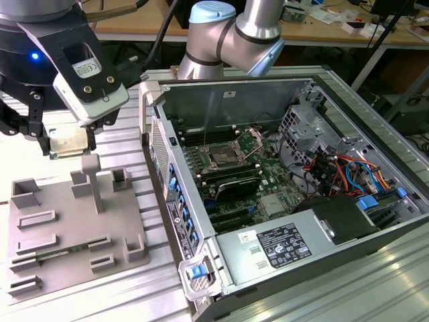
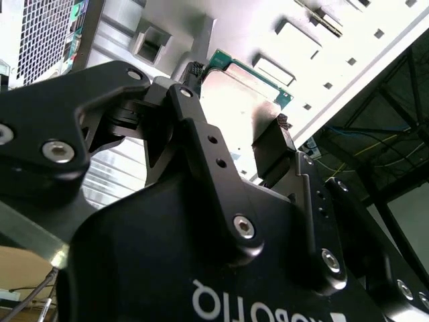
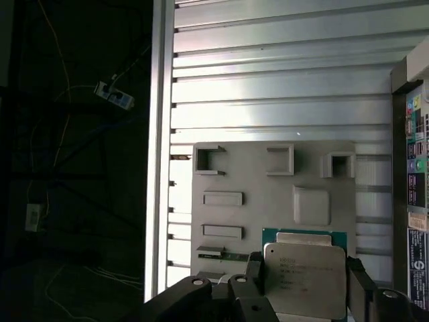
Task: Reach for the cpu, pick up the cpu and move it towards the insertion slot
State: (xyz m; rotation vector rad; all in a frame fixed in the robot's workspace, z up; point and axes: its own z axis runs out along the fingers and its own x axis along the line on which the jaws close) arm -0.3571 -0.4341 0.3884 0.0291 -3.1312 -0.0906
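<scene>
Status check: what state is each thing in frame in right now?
cpu: gripped, held flat above the grey tray.
gripper: shut on the cpu.
insertion slot: looks empty, its metal frame apparently raised.
memory stick: lying in a tray recess.
computer case: on its side, side panel off, board exposed.
</scene>
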